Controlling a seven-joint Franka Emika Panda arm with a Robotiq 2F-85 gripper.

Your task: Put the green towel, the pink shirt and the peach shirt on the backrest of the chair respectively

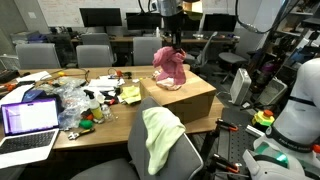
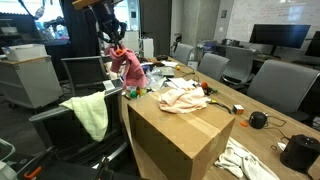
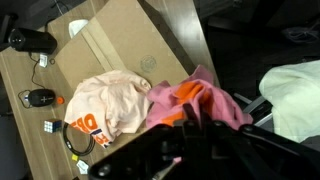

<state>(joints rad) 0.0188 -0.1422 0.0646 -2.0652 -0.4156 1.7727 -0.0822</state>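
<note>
Hanging from the gripper [image 1: 172, 42], the pink shirt [image 1: 170, 68] is held over the cardboard box [image 1: 192, 98]; whether its lower folds touch the box top cannot be determined. Gripper fingers are clamped on the fabric. The peach shirt [image 2: 185, 97] lies on the box top, beside the pink shirt. The green towel [image 1: 160, 138] is draped over the backrest of the chair [image 1: 188, 160] just beside the box

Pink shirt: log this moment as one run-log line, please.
gripper: shut on pink shirt, held up over cardboard box | green towel: draped on chair backrest | peach shirt: lying on box
</note>
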